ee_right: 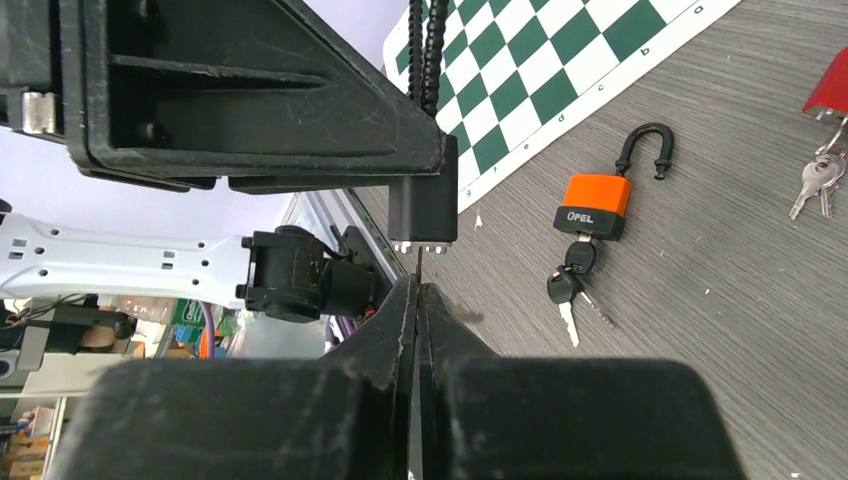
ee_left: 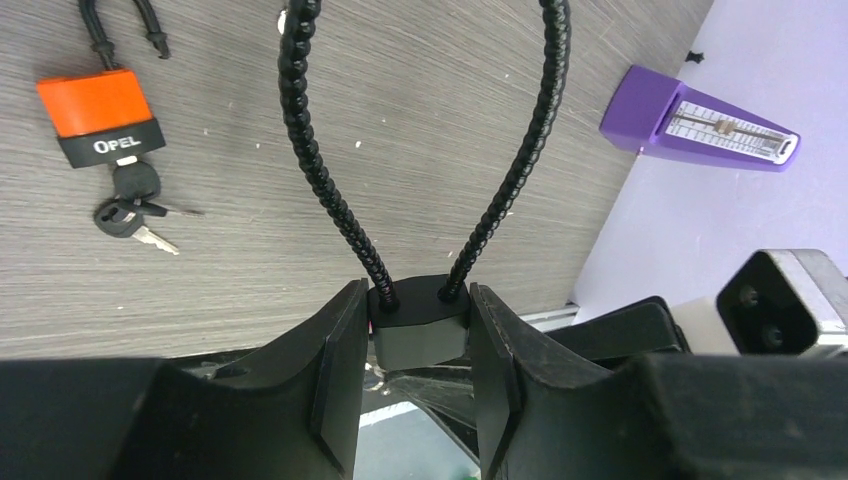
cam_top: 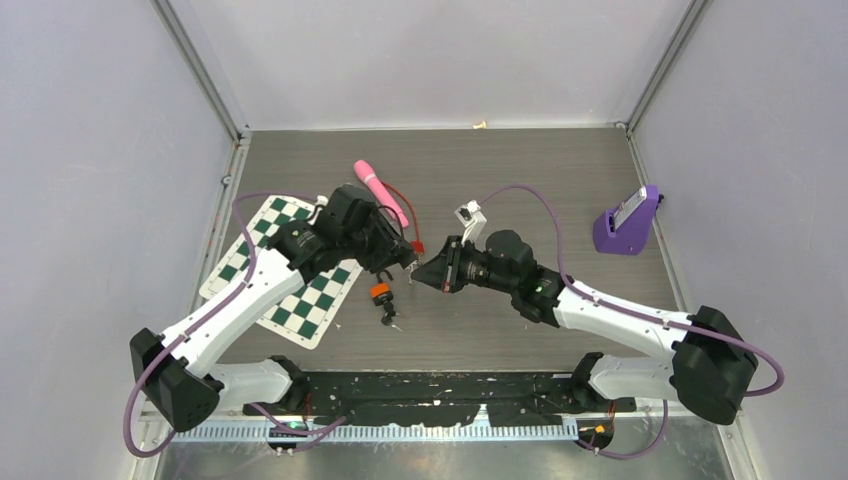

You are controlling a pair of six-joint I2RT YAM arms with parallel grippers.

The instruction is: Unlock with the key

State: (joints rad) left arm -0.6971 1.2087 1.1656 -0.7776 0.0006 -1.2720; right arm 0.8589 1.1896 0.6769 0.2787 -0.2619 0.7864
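1. Looking through the left wrist camera, I saw the left gripper (ee_left: 418,300) at a middling spread, its fingers (ee_left: 340,360) clamped on either side of the cable lock (ee_left: 420,338). The lock's black ribbed cable (ee_left: 310,150) looped away from the body.
2. The right gripper (ee_right: 418,292) was pinched fully together just beneath that lock. A thin key (ee_right: 418,264) ran from its fingertips up to the lock's underside. I could not tell how far in it sat.
3. An orange padlock (ee_right: 595,205) lay on the table (cam_top: 540,180) close by, one shackle end sprung free. A black-headed key (ee_right: 578,257) sat in its keyway, with a second one hanging from it.
4. A red padlock (ee_right: 830,85) showed at the edge of the right wrist view, with its silver keys (ee_right: 815,180) beside it.
5. A chessboard mat (cam_top: 310,305) lay under the left arm. A pink tool (cam_top: 380,192) lay behind the grippers, and a purple metronome (cam_top: 628,222) stood well apart at the right.
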